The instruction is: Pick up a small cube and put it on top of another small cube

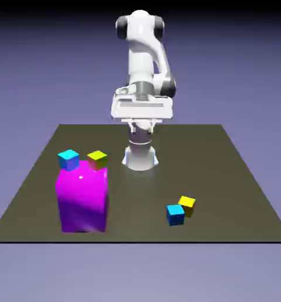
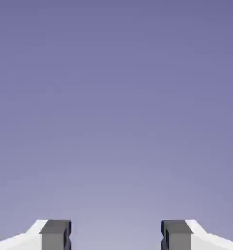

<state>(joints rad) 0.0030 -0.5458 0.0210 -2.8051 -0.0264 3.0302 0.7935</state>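
Golden-yellow and small, the small cube [image 1: 187,204] sits on the dark table [image 1: 237,177] at the exterior view's lower right, touching a small blue cube [image 1: 175,214]. At left, a big magenta block [image 1: 82,199] carries a cyan cube [image 1: 68,158] and a lime-yellow cube [image 1: 98,158]. In the hand view the gripper [image 2: 116,235] stands open, jaws well apart, holding nothing.
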